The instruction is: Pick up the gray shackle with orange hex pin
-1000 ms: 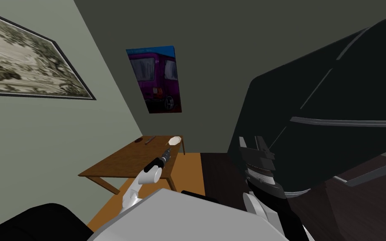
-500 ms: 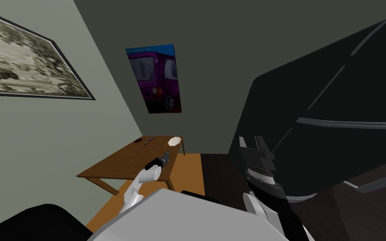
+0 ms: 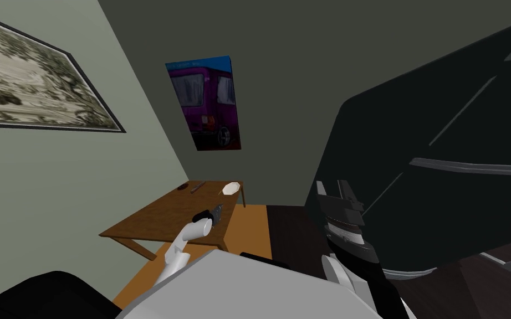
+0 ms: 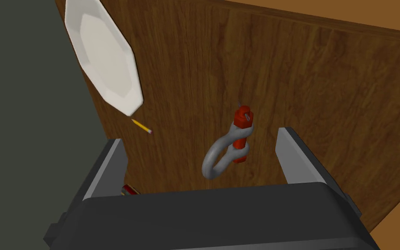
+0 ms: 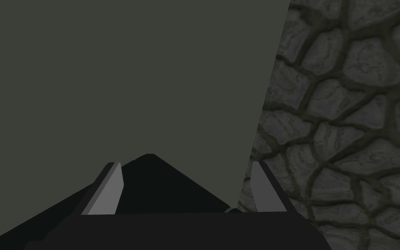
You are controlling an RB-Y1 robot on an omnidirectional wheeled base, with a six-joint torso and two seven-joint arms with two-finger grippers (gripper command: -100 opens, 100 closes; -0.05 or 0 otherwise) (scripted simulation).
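Observation:
The grey shackle [image 4: 221, 154] with its orange-red hex pin [image 4: 241, 130] lies flat on the brown wooden table [image 4: 325, 87]. My left gripper [image 4: 201, 139] hangs open above it, and the shackle sits between the two fingers, nearer one of them, touching neither. In the head view the left gripper [image 3: 215, 212] reaches out over the table [image 3: 149, 219] near its right edge. My right gripper [image 5: 186, 173] is open and holds nothing; it is raised close to my chest [image 3: 335, 194].
A white octagonal plate [image 4: 103, 56] and a yellow pencil [image 4: 141, 126] lie beyond the shackle near the table's far edge. A small red and yellow thing [image 4: 129, 189] peeks out by one finger. A large black object [image 3: 432, 166] looms on the right. An orange rug [image 3: 251, 232] lies under the table.
My left hand has drawn back a little and tipped down toward the table top. The view has shifted slightly with my body. The right arm has not moved.

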